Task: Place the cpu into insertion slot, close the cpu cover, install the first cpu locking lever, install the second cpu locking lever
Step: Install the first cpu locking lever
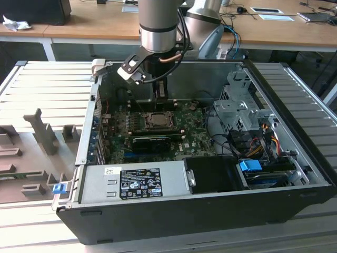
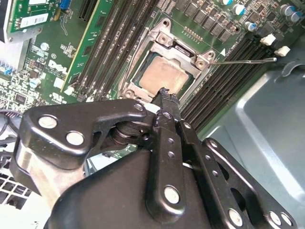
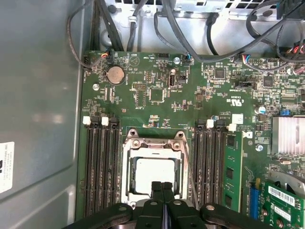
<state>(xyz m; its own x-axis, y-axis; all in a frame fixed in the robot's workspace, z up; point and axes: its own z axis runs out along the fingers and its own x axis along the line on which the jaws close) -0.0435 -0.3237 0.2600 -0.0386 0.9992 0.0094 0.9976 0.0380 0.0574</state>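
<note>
Green motherboard (image 3: 157, 95); silver-grey cpu (image 3: 153, 171); silvery-dark cpu cover (image 3: 152, 143); black memory slots (image 3: 102, 167); grey case wall (image 3: 38, 95).

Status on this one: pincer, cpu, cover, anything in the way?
Pincer shut, empty, at the cpu cover edge. Cpu seated, cover looks down over it. One locking lever stands out sideways, unlatched. Nothing blocking.

The Universal Robots arm (image 1: 158, 23) is pointing straight down in the exterior view, wrist (image 1: 157, 41) vertical, with the gripper (image 1: 159, 90) hanging at its lower end. In both wrist views its black fingers (image 3: 156, 190) (image 2: 167, 102) are pressing together, tip against tip.
</note>
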